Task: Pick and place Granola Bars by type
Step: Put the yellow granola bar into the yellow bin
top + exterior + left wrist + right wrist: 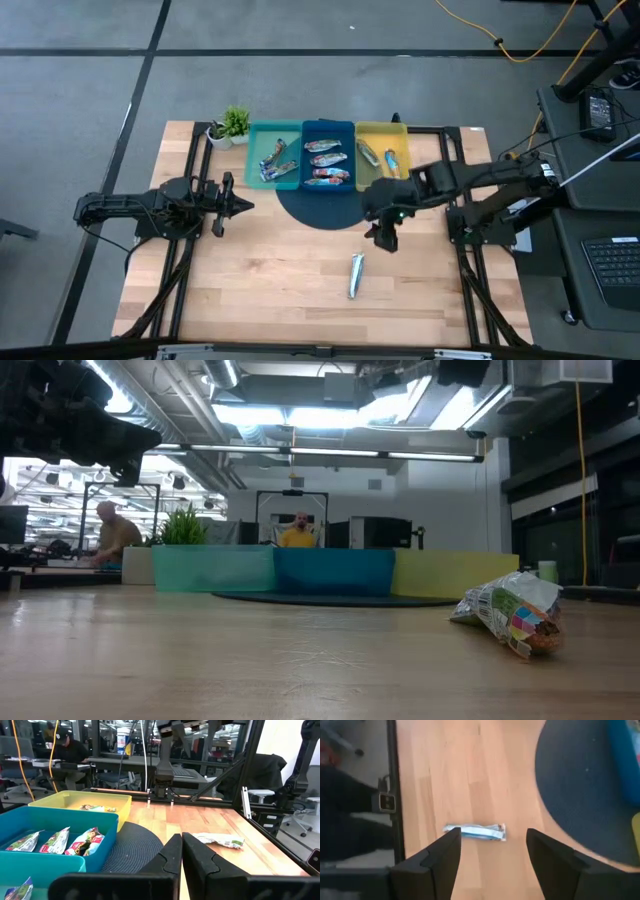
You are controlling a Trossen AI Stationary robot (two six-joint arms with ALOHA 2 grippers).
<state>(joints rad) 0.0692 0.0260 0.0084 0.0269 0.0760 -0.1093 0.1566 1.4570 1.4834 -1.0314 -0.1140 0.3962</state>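
We find no legible text, brand, number or sign anywhere on the table. The printing on the granola bar [512, 615] wrapper lying on the wood shows only as coloured patches, and the wrappers in the blue tray [75, 861] are likewise too small for us to read.

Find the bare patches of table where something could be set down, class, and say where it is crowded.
Free: the wood strip between the left gripper and the lone granola bar, and the near edge. Crowded: the far side, with the plant, three trays, the mat and the open right gripper.
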